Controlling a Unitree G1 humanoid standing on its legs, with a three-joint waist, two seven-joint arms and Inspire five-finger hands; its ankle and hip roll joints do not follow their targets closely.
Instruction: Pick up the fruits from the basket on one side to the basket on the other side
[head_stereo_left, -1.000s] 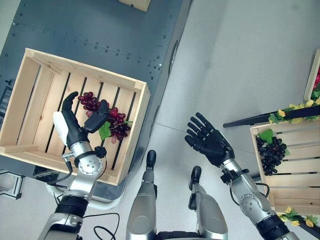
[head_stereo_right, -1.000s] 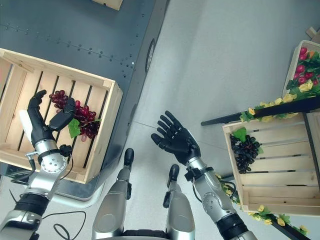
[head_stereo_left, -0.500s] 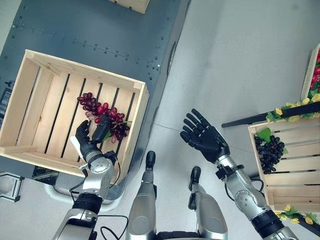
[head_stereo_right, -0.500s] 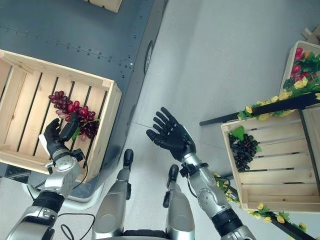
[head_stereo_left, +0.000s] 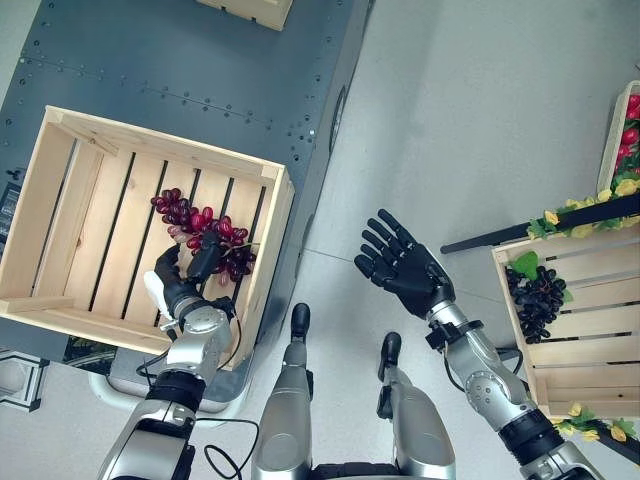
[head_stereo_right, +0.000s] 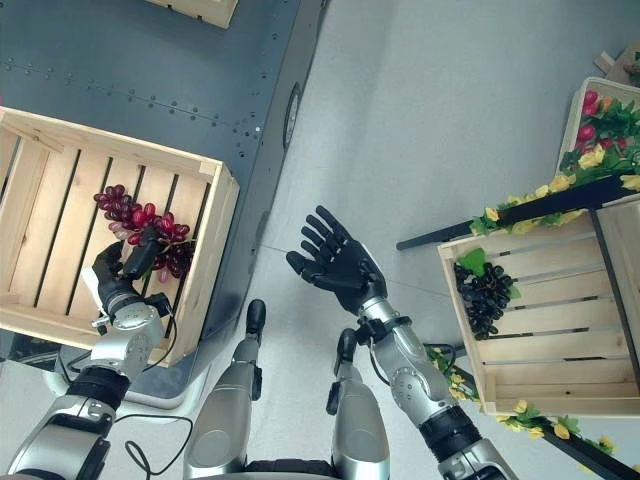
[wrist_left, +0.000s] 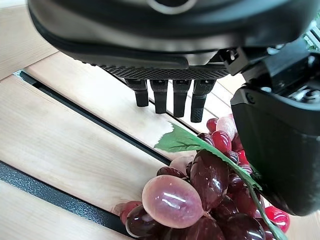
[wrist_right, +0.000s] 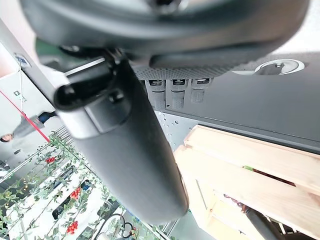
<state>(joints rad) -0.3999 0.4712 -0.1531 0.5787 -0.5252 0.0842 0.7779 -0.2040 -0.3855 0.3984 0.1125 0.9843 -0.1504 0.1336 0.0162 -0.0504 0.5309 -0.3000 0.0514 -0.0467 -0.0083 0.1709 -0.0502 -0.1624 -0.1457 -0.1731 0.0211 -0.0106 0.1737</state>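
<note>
1. far left: wooden crate on the dark metal platform. slatted floor, mostly bare.
2. in that crate, toward its right wall: one red grape bunch with a green leaf, lying on the slats.
3. left hand is low in the crate at the near end of the bunch. fingers are open beside the grapes; in the left wrist view the fingers point down at the slats past the fruit and the thumb presses against the bunch's side. grapes rest on the wood, not lifted. reads as a loose hold or a hand just at the fruit; cannot tell which.
4. middle: right hand is held up over the bare grey floor, palm up, fingers spread and straight, holding nothing. well apart from both crates.
5. right: second wooden crate holds a dark grape bunch with a leaf, near its left wall. yellow-flowered vine trim along its top edge.
6. far right corner: another box with red fruit and leaves, partly cut off.
7. judgement: one bunch sits in each crate, and which way the transfer runs is not clear from this, so the share done cannot be read. at least one carry looks left.
</note>
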